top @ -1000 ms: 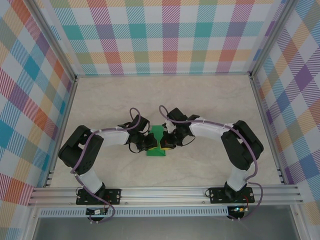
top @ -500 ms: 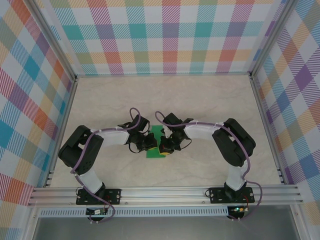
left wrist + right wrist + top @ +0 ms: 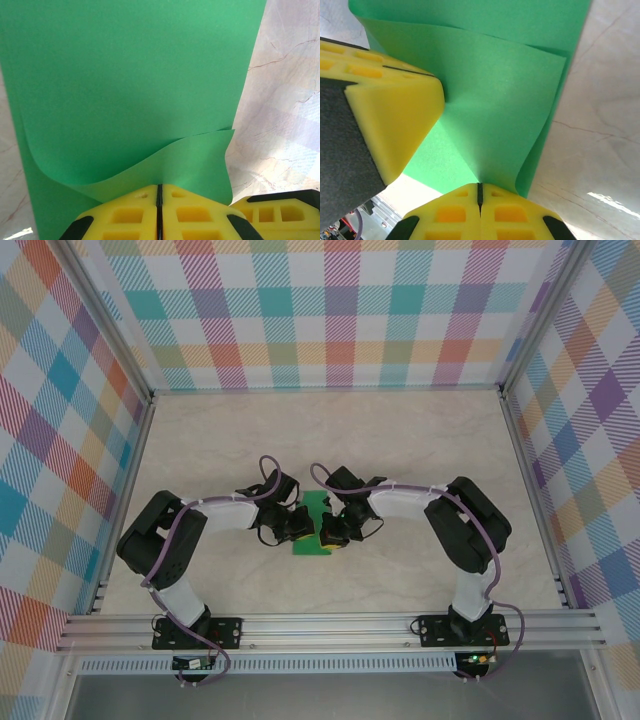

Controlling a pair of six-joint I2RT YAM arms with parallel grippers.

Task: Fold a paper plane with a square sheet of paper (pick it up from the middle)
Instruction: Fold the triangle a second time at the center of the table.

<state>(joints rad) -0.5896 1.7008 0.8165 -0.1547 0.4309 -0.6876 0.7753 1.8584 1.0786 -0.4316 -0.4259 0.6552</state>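
Observation:
The square sheet of paper (image 3: 310,546) is a folded bright-green strip lying on the table between my two arms. In the left wrist view the paper (image 3: 130,75) shows a loose upper layer curling up toward the left gripper (image 3: 160,186), whose yellow jaws are shut on that layer's edge. My right gripper (image 3: 480,185) is shut on a raised flap of the paper (image 3: 500,100) from the opposite side. From above, the left gripper (image 3: 297,528) and the right gripper (image 3: 328,532) sit almost tip to tip over the strip. One yellow left finger (image 3: 390,115) stands close beside the flap.
The pale marble table (image 3: 400,440) is boxed in by plaid walls (image 3: 330,320) at the back and both sides. An aluminium rail (image 3: 330,625) carrying both arm bases runs along the near edge. Open tabletop lies behind the arms.
My right arm has lowered its gripper toward the table. The left arm has stayed put.

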